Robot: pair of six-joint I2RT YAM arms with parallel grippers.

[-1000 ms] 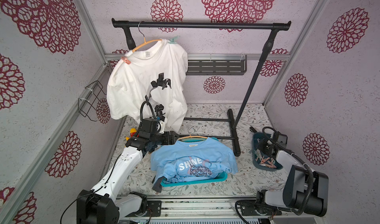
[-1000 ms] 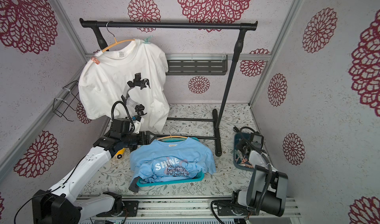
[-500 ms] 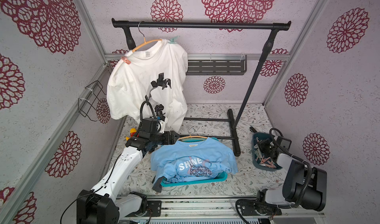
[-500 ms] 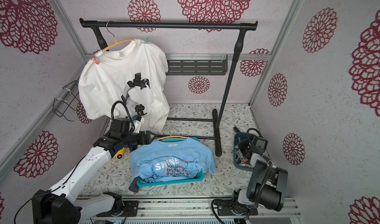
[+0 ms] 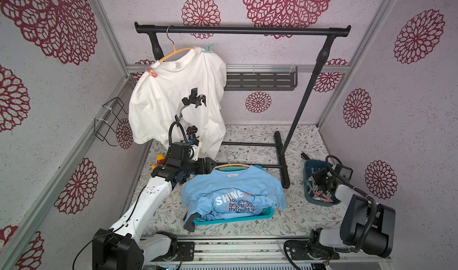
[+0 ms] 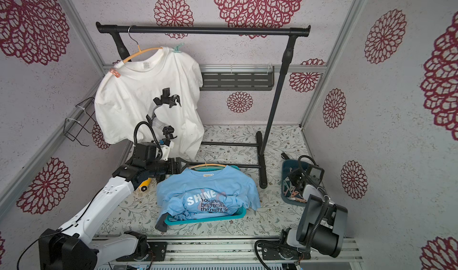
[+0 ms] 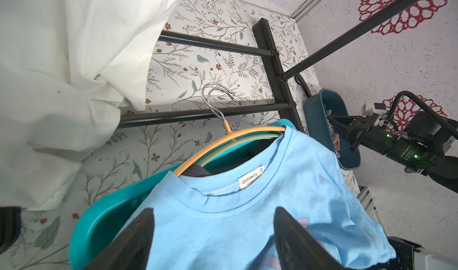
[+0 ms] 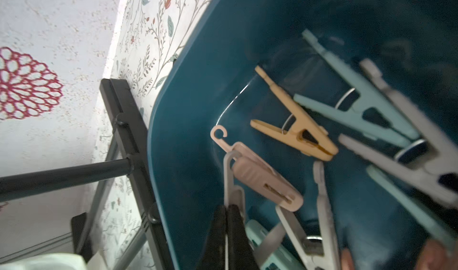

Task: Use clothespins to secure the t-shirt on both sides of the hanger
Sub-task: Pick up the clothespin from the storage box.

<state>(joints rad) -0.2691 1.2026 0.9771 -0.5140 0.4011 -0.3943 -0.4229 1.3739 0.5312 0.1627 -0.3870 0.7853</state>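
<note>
Clothespins (image 8: 295,130) are lying in the blue bin (image 5: 308,169) at 4 o'clock. The right gripper (image 8: 226,221) is sitting among them, jaws pressed together, nothing clearly pinched, risking an empty lift. Left gripper (image 7: 213,209) is hovering spread wide over the blue t-shirt (image 5: 233,187) near 6 o'clock, where snagging cloth could slide it off the hanger (image 7: 233,133).

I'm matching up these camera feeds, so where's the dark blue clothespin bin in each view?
In a top view: bin at right, below mid-height.
In a top view: bin, same spot.
Left wrist: bin past the orange hanger.
Right wrist: bin fills most of the picture.
Shared landmark: rack's black foot, beside the bin.
</note>
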